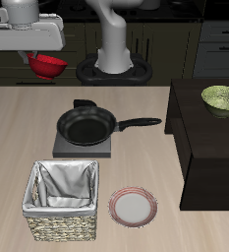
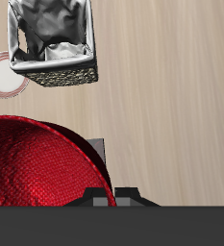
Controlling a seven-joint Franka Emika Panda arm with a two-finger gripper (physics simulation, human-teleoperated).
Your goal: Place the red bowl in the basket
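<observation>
Small glossy red bowl [image 1: 49,67] clamped in end effector [image 1: 37,57], high above worktop [image 1: 18,128], tan wicker basket [image 1: 62,224] at 6 o'clock.

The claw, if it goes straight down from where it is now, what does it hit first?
Probably bare table. The claw holds the red bowl high up, and the basket lies off to one side of its line, though depth is unclear.

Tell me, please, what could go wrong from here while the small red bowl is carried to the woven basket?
1. The gripper holds the glossy red bowl high above the table, tilted; a slip would drop it.
2. The black frying pan lies between the bowl and the square wicker basket; a low path could hit it.
</observation>
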